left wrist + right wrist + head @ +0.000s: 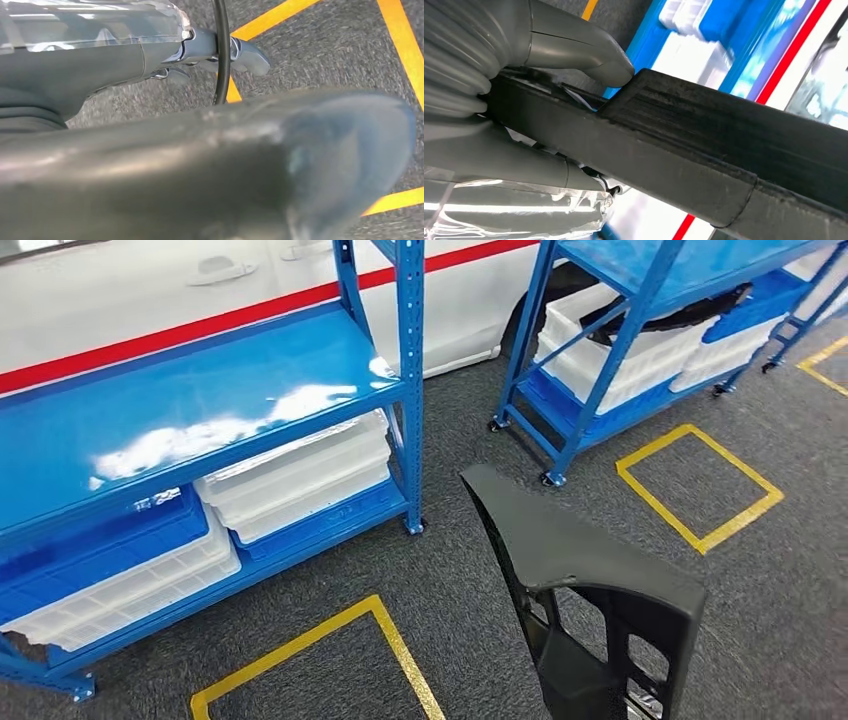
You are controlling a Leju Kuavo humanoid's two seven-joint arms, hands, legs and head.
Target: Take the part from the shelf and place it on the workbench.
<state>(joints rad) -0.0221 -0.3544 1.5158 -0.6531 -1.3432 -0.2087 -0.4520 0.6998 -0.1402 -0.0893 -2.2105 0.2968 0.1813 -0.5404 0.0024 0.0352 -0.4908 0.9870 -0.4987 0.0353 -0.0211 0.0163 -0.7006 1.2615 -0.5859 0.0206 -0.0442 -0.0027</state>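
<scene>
Head view shows the black plastic part [560, 550] held up over the grey carpeted floor [440, 570], near right, beside a blue shelf [200, 390] carrying white bins [300, 475]. Yellow floor squares [700, 485] lie around it. Right wrist view has the right robot hand [499, 95] grasping the part's edge, thumb pressed on top. Left wrist view shows the left robot hand [150, 125] blurred above the carpet; it is open.
</scene>
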